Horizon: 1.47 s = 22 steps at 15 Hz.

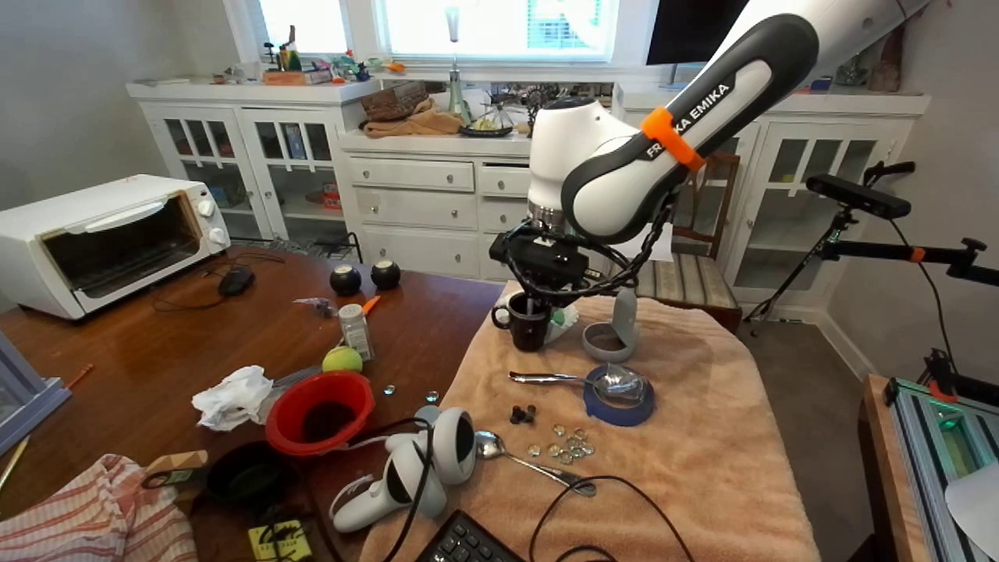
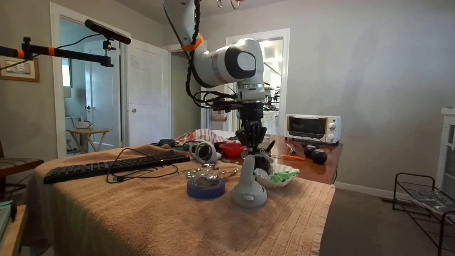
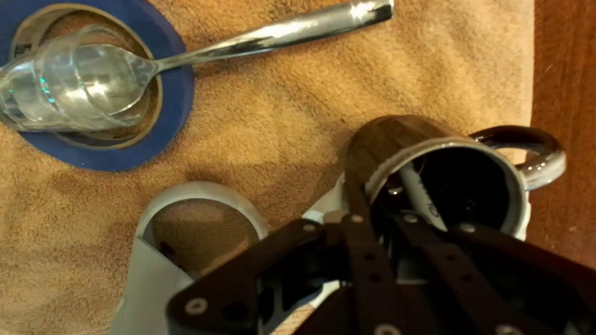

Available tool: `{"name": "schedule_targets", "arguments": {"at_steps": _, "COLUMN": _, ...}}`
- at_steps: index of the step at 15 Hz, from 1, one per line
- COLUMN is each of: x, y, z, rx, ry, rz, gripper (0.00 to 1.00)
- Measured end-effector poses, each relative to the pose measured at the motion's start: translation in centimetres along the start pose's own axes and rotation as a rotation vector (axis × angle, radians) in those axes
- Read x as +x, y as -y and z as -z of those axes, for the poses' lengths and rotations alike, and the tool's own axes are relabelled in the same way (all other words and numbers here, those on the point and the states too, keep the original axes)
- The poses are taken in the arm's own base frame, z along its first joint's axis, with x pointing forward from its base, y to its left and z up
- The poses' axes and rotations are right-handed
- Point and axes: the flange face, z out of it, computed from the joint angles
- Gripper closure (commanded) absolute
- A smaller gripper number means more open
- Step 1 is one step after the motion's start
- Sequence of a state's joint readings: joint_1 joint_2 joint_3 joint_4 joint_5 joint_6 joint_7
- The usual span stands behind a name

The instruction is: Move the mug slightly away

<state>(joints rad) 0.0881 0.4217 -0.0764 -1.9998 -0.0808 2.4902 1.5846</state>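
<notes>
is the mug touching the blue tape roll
Apart. The wrist view shows a broad stretch of bare towel between the mug and the blue tape roll.

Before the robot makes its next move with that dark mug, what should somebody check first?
1. Pincer down at the rim of the mug: ok.
2. Firm grip: cannot tell; the contact is hidden.
3. Mug upright: ok, by an exterior view.
4. Mug empty: not ok; a pale lettered stick is inside.
5. Room beside it: not ok; a fluted white bowl sits close.
6. Nearer spoon clear of the mug: ok; it lies over the blue tape roll.
</notes>
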Motion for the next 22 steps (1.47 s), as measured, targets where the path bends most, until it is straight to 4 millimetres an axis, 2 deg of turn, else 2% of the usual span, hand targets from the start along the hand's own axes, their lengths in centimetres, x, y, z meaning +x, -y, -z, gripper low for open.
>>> {"name": "schedule_targets", "arguments": {"at_steps": 7, "x": 0.4, "y": 1.1, "z": -0.1, "rx": 0.013, "ry": -0.002, "rz": -0.004, "gripper": 0.98}}
{"name": "schedule_targets", "arguments": {"at_steps": 14, "x": -2.1, "y": 0.9, "z": 0.0, "rx": 0.008, "ry": 0.065, "rz": 0.051, "gripper": 0.98}}
{"name": "schedule_targets", "arguments": {"at_steps": 22, "x": -2.9, "y": -0.1, "z": -0.7, "rx": -0.015, "ry": 0.079, "rz": 0.071, "gripper": 0.98}}
